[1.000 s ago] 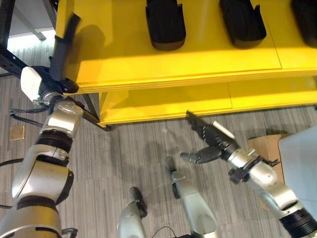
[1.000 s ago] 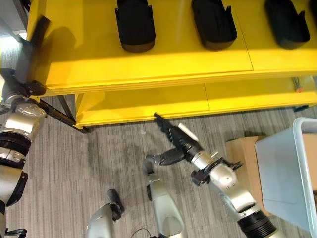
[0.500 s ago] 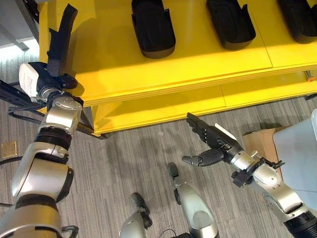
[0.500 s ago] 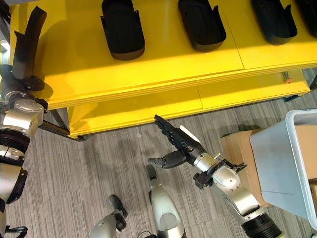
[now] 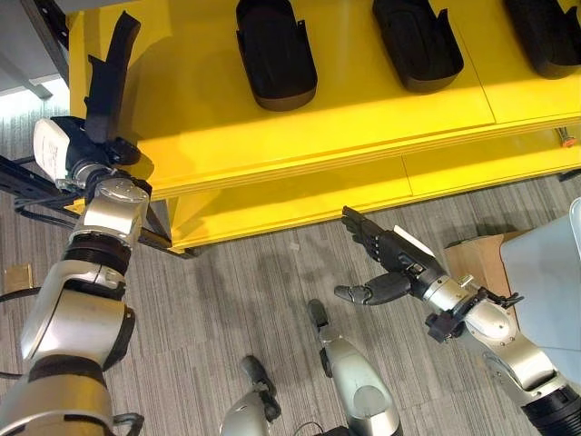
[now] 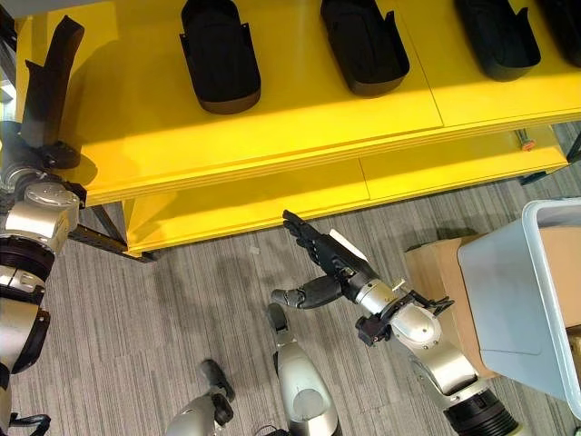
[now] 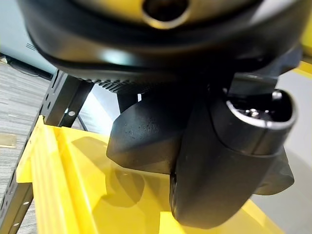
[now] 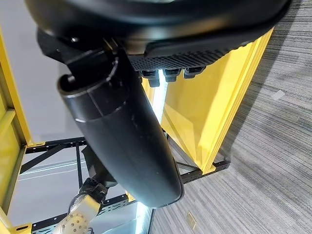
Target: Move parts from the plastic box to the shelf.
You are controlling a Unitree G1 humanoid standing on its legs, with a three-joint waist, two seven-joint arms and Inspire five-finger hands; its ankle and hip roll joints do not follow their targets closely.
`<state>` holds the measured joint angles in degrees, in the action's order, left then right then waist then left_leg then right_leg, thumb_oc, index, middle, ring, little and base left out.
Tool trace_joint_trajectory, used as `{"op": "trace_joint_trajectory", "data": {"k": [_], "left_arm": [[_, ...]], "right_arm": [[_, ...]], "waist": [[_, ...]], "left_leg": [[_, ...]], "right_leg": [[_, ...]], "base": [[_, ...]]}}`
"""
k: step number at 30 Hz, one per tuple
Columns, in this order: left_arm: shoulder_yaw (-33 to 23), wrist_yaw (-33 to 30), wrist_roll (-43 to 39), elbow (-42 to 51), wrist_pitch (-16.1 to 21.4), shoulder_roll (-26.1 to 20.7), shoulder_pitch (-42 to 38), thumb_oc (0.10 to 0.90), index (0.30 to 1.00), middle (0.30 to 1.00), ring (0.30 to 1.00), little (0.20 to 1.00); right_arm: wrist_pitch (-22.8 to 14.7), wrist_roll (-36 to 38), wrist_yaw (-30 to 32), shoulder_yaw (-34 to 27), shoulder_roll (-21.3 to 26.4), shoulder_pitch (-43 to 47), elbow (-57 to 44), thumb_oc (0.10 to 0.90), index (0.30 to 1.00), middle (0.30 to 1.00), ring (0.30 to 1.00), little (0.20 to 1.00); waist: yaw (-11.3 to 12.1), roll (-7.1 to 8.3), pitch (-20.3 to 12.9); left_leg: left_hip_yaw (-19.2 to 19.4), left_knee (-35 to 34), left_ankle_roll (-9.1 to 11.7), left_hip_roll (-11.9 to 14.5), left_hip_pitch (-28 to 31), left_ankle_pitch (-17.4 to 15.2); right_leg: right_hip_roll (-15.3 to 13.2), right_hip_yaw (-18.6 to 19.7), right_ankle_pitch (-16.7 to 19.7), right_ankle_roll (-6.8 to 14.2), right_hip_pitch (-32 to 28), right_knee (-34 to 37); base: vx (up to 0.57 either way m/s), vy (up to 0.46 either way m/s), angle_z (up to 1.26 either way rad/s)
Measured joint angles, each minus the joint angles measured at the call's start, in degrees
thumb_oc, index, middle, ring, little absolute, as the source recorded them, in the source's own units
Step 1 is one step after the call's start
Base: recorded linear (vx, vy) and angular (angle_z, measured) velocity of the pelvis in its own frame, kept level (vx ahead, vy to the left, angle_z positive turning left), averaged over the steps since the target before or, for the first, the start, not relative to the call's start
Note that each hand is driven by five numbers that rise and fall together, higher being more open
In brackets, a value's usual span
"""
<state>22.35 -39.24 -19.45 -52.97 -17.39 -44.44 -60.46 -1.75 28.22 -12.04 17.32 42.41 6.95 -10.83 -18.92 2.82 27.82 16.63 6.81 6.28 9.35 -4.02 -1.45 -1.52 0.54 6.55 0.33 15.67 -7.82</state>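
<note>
My left hand [image 5: 80,153] is at the left end of the yellow shelf [image 5: 363,109], shut on a long black part [image 5: 109,77] that stands upright over the shelf's corner. The left wrist view shows that part [image 7: 141,141] just above the yellow board. Four more black parts [image 5: 275,54] [image 5: 418,41] [image 5: 545,32] lie in a row on the shelf top. My right hand [image 5: 386,263] hangs over the floor in front of the lower shelf, open and holding nothing. The grey plastic box [image 6: 517,300] stands at the far right.
A brown cardboard box [image 6: 436,272] sits on the floor against the plastic box. A black metal rack [image 5: 27,182] stands left of the shelf, close to my left arm. Grey striped carpet [image 5: 254,282] lies between the shelf and me.
The whole picture has shifted, so the camera moved. My left hand and its part now sit slightly farther in over the shelf's left end. The right hand keeps its pose.
</note>
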Motion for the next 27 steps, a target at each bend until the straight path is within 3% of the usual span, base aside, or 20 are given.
{"op": "trace_joint_trajectory", "data": {"k": [3,5,7,8,10,13,15,16,19,21,23,24,25,27], "left_arm": [[-0.06,0.21,-0.01,0.21,-0.02,0.00,-0.07,0.400,0.300,0.300,0.300,0.300],[-0.05,1.04,-0.01,1.77,-0.11,0.01,-0.15,0.400,0.300,0.300,0.300,0.300],[0.01,1.01,0.00,1.94,-0.72,-0.02,-0.13,0.400,0.300,0.300,0.300,0.300],[-0.16,0.97,-0.01,1.62,-1.38,-0.09,-0.13,0.400,0.300,0.300,0.300,0.300],[-0.18,0.97,-0.05,1.49,-1.57,-0.16,-0.12,0.400,0.300,0.300,0.300,0.300],[-0.10,1.20,-0.05,1.40,-1.12,-0.13,0.37,0.400,0.300,0.300,0.300,0.300],[-0.11,1.56,-0.08,0.74,-1.02,-0.10,1.56,0.400,0.300,0.300,0.300,0.300],[-0.34,2.24,-0.07,-1.25,-1.02,-0.03,1.67,0.400,0.300,0.300,0.300,0.300],[-2.79,2.52,-0.05,-3.46,-1.02,-0.03,1.67,0.400,0.300,0.300,0.300,0.300],[-4.48,2.67,0.02,-3.64,-0.78,-0.06,1.53,0.400,0.300,0.300,0.300,0.300],[-4.82,3.19,0.01,-3.65,-0.62,-0.03,1.62,0.400,0.300,0.300,0.300,0.300],[-4.88,3.71,0.08,-3.51,-0.48,-0.07,1.78,0.400,0.300,0.300,0.300,0.300],[-4.95,3.72,0.03,-2.86,0.04,0.22,2.11,0.400,0.300,0.300,0.300,0.300],[-4.69,3.77,-0.03,-2.73,0.03,0.52,3.46,0.400,0.300,0.300,0.300,0.300]], "right_arm": [[0.03,0.01,-0.33,0.00,0.86,-0.20,0.00,0.900,1.000,1.000,1.000,1.000],[-0.05,-0.03,-1.07,-0.34,1.08,-1.21,-0.01,0.900,1.000,1.000,1.000,1.000],[0.12,-0.07,-1.86,-0.09,0.61,-1.59,0.33,0.900,1.000,1.000,1.000,1.000],[0.18,-0.09,-2.13,-0.10,0.38,-1.74,0.36,0.900,1.000,1.000,1.000,1.000],[0.17,-0.08,-2.23,-0.24,0.80,-1.89,0.33,0.900,1.000,1.000,1.000,1.000],[0.27,-0.11,-2.21,-0.24,0.71,-2.03,0.55,0.900,1.000,1.000,1.000,1.000],[0.48,-0.14,-2.18,-0.22,0.18,-2.59,0.57,0.900,1.000,1.000,1.000,1.000],[0.66,-0.15,-2.20,-0.25,0.12,-2.98,0.44,0.900,1.000,1.000,1.000,1.000],[1.19,-0.24,-2.28,-0.24,0.92,-3.02,0.44,0.900,1.000,1.000,1.000,1.000],[1.66,-0.26,-2.35,-0.31,1.59,-3.48,0.44,0.900,1.000,1.000,1.000,1.000],[2.02,-0.25,-2.49,-0.31,2.18,-4.06,0.44,0.900,1.000,1.000,1.000,1.000],[2.12,-0.31,-2.52,-0.38,1.74,-4.57,0.58,0.900,1.000,1.000,1.000,1.000],[2.32,-0.30,-2.47,-0.37,1.37,-5.61,0.24,0.900,1.000,1.000,1.000,1.000],[2.47,-0.61,-3.85,-0.14,2.15,-6.20,-0.15,0.900,1.000,1.000,1.000,1.000]], "waist": [[-0.20,-0.74,-0.04],[-0.58,-0.62,-0.15],[1.04,-1.03,-0.21],[1.50,-1.13,-0.26],[1.58,-1.15,-0.29],[1.63,-1.18,-0.30],[1.69,-1.19,-0.30],[1.58,-1.24,-0.33],[1.22,-1.81,-0.63],[0.65,-2.75,-1.13],[-0.19,-3.59,-1.23],[-0.58,-3.68,-1.22],[-0.79,-2.78,-1.38],[-1.17,-2.81,-1.37]], "left_leg": [[-0.56,1.38,0.71,0.83,-0.07,-0.27],[-1.34,10.91,1.63,2.25,-4.62,-0.49],[-1.73,18.58,2.57,4.61,-8.30,0.40],[-2.87,18.60,3.21,4.49,-8.75,-0.29],[-2.56,11.27,3.27,3.29,-7.45,-0.18],[-1.69,1.07,4.30,3.46,-7.24,5.03],[-3.77,-4.35,6.39,6.77,-7.89,10.27],[-4.23,-6.44,6.33,10.10,-8.38,12.44],[-4.21,-7.53,5.99,11.21,-6.90,12.49],[-2.67,-7.08,5.30,9.71,-4.81,12.07],[-1.01,-5.95,3.08,6.51,-0.66,11.99],[-1.15,-6.92,0.77,5.39,0.83,11.81],[-1.26,-6.72,0.45,3.64,0.44,12.90],[-0.67,-6.62,-0.81,1.37,0.34,11.74]], "right_leg": [[0.25,-1.28,-4.69,-0.96,2.23,-7.39],[-0.29,-2.48,-9.27,-2.50,3.92,-13.04],[0.42,-2.62,-9.95,-3.43,3.62,-14.33],[0.83,-2.73,-10.42,-3.91,2.97,-14.78],[1.77,-3.07,-9.61,-5.02,1.10,-13.70],[3.37,-2.95,-9.55,-5.06,-1.93,-10.93],[4.37,-2.72,-9.95,-4.71,-4.37,-10.22],[4.50,-2.36,-11.24,-4.91,-5.67,-11.16],[3.89,-0.63,-12.49,-4.75,-6.33,-13.48],[3.54,-0.16,-12.49,-4.79,-6.32,-13.39],[3.21,0.08,-13.52,-2.97,-6.25,-14.24],[3.01,0.15,-14.07,-2.13,-6.17,-14.82],[1.38,0.14,-13.95,-1.53,-5.84,-15.19],[-0.99,0.51,-14.41,0.65,-5.88,-14.83]], "base": [[0.14,-0.202,0.20],[0.16,-0.100,0.53],[0.13,0.003,0.15],[0.07,0.046,-0.06],[0.14,0.106,-0.06],[0.25,0.172,-0.15],[0.28,0.262,-0.23],[0.26,0.310,-0.27],[0.15,0.197,-0.29],[0.13,0.198,-0.20],[0.08,0.178,-0.07],[0.05,0.134,0.09],[0.06,0.146,0.06],[0.05,0.144,0.09]]}}
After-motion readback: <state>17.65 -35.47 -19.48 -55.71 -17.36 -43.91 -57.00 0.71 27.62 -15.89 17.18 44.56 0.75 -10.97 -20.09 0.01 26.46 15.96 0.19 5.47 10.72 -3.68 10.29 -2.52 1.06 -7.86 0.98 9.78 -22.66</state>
